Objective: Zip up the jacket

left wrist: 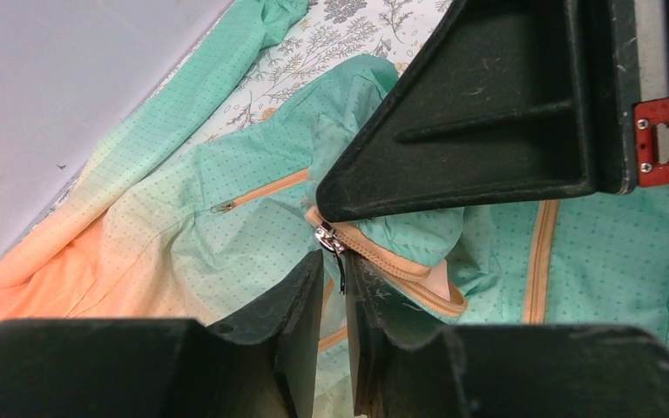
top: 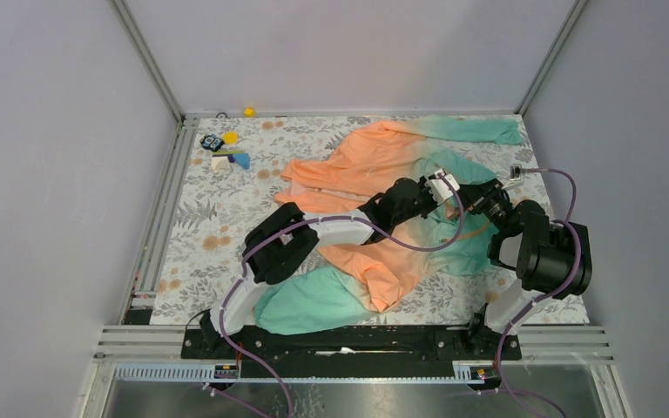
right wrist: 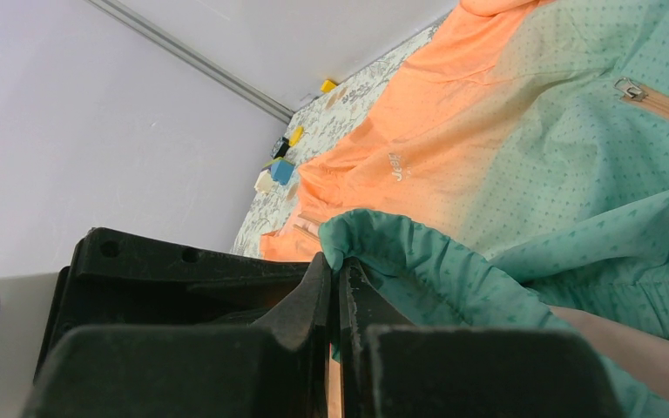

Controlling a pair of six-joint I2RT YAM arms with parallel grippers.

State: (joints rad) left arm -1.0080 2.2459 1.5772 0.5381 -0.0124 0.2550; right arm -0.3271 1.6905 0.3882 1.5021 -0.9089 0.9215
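The jacket (top: 383,165) lies spread on the table, orange at the left and middle and mint-teal toward the right and sleeve ends. My left gripper (top: 460,192) reaches across to its teal hem. In the left wrist view the left gripper (left wrist: 338,261) has its jaws a narrow gap apart. The silver zipper slider (left wrist: 327,237) sits just above them. Its black pull (left wrist: 341,274) hangs in the gap, close against the right finger and not clamped. My right gripper (top: 481,200) is directly opposite, its body (left wrist: 488,104) filling that view's top. The right gripper (right wrist: 338,266) is shut on a fold of teal hem (right wrist: 418,261).
The floral tablecloth (top: 200,252) covers the table. Small coloured blocks (top: 226,152) lie at the back left, and a yellow piece (top: 248,111) by the back rail. A small white object (top: 516,171) lies near the left edge. A pocket zipper (left wrist: 261,192) shows to the left.
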